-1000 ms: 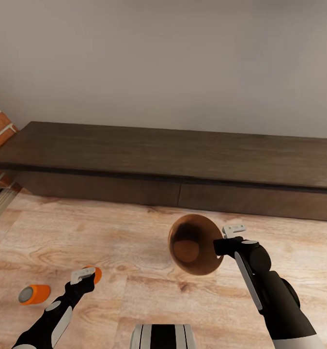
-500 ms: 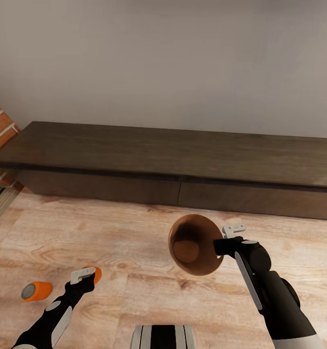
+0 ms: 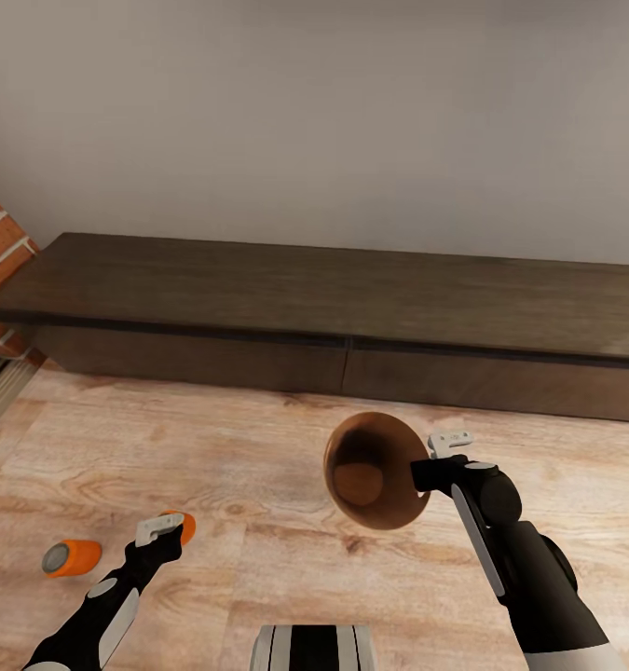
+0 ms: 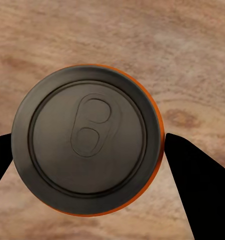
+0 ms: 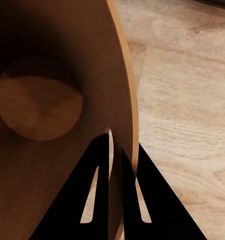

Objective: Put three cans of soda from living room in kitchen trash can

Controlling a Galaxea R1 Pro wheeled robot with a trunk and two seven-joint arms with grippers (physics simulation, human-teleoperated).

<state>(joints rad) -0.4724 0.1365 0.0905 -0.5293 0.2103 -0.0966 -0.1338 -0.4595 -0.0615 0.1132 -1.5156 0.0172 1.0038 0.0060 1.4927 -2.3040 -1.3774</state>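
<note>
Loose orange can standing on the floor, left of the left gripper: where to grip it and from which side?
Grip the standing orange can across the middle of its round body, coming straight down from above. It stands upright on the wood floor, grey top facing up, so the fingers should straddle its curved sides. Its ends are probably too far apart to span.

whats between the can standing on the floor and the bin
In the head view, the left end effector and a second orange can, then bare wood floor, lie between standing can and bin.
</note>
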